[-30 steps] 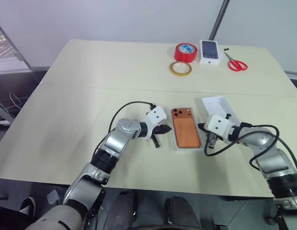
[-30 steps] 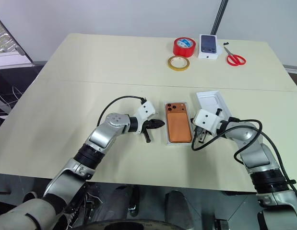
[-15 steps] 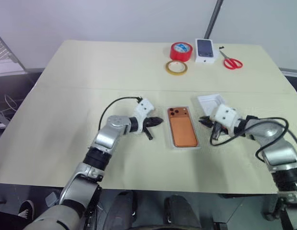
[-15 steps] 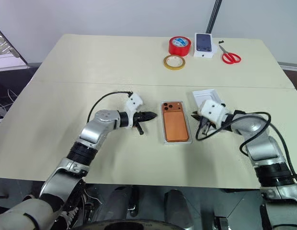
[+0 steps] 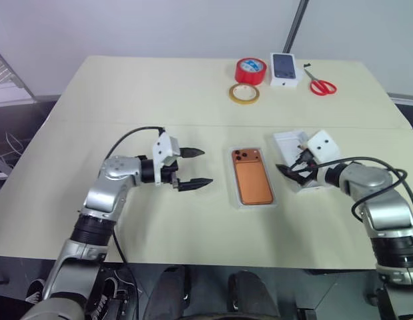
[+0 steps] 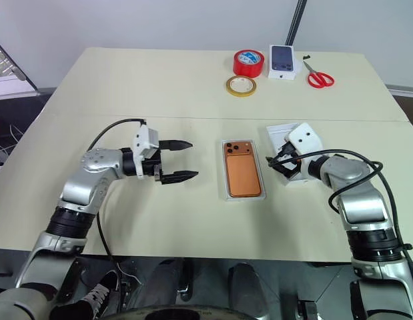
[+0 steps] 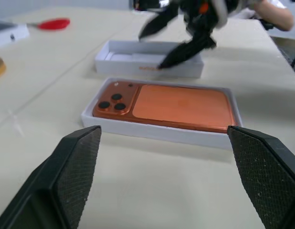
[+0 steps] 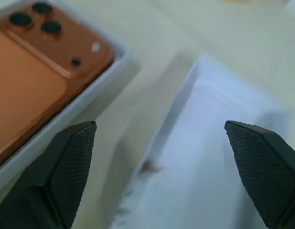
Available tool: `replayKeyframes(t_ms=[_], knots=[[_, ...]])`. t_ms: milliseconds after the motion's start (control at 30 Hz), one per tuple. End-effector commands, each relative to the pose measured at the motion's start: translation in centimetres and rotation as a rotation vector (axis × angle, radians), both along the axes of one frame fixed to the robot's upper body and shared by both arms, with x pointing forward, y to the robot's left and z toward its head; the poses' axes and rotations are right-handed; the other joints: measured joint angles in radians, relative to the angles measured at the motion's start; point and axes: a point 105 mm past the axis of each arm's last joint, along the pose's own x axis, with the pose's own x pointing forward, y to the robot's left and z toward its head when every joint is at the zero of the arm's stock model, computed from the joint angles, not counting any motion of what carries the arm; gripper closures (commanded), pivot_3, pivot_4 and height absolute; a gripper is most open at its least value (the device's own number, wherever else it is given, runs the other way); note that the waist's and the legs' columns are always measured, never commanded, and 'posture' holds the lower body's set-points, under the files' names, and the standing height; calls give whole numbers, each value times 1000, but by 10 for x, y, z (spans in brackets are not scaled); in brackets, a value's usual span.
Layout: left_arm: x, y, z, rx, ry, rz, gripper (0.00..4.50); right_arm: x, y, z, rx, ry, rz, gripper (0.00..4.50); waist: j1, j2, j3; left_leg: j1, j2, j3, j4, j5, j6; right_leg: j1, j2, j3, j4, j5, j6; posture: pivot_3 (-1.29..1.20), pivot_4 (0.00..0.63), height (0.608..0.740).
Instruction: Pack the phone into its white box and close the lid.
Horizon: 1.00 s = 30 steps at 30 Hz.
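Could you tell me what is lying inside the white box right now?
The phone lies flat in the white box, back up, camera cluster showing. It covers the floor of the box, so whatever may lie beneath it cannot be seen.

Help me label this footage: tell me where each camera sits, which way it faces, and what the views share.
Left eye and right eye views: on the head, looking forward and down over the table; both arms show, left gripper and right gripper with jaws open.
Left wrist view: looks between its own fingers at the phone in the white box, the lid behind.
Right wrist view: looks along its own fingers at the lid and phone.
All views share phone, box and lid.
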Motion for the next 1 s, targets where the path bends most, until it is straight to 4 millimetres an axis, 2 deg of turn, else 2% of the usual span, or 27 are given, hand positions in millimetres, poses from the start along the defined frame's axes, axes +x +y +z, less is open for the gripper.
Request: replayKeyframes(t_ms=[33, 200, 400, 667, 833, 933, 1000], knots=[[-6, 4, 14, -27, -69, -39, 30, -6, 6, 17, 47, -19, -6, 0, 1, 0, 0, 0, 0, 0, 0, 0, 0, 0, 0, 0, 0, 0, 0, 0, 150, 728], [-12, 15, 8, 14, -97, -72, 30, -11, 0, 10, 41, 142, -97, 0, 1, 0, 0, 0, 0, 0, 0, 0, 0, 0, 0, 0, 0, 0, 0, 0, 150, 728], [-12, 9, 2, 0, -118, -54, 30, -18, 2, 5, 104, 330, -185, 0, -1, 0, 0, -2, 0, 0, -1, 0, 0, -3, -1, 1, 0, 0, 0, 0, 150, 728], [-17, 8, -4, -15, -133, -17, 30, -19, 12, 8, 69, 374, -204, 0, -15, 0, 0, -6, 0, 0, 0, 0, 1, -7, -1, 1, 0, 0, 0, 0, 150, 728], [-16, 9, -3, -24, -139, 8, 30, -13, 15, 11, 63, 370, -209, 0, -20, 0, 0, -7, 0, 0, 0, 0, 1, -7, -1, 1, 0, 0, 0, 0, 150, 728], [-18, 6, -4, -28, -139, 9, 0, -12, 15, 10, 61, 376, -204, 893, -20, 0, 0, -7, 0, 0, 0, 0, 1, -8, -1, 1, 0, 0, 0, 0, 150, 728], [-18, 6, -5, -32, -136, 17, 0, -12, 15, 4, 35, 378, -203, 1882, -19, 0, 0, -7, 0, 0, 0, 0, 1, -8, -1, 1, 0, 0, 0, 0, 150, 728]])
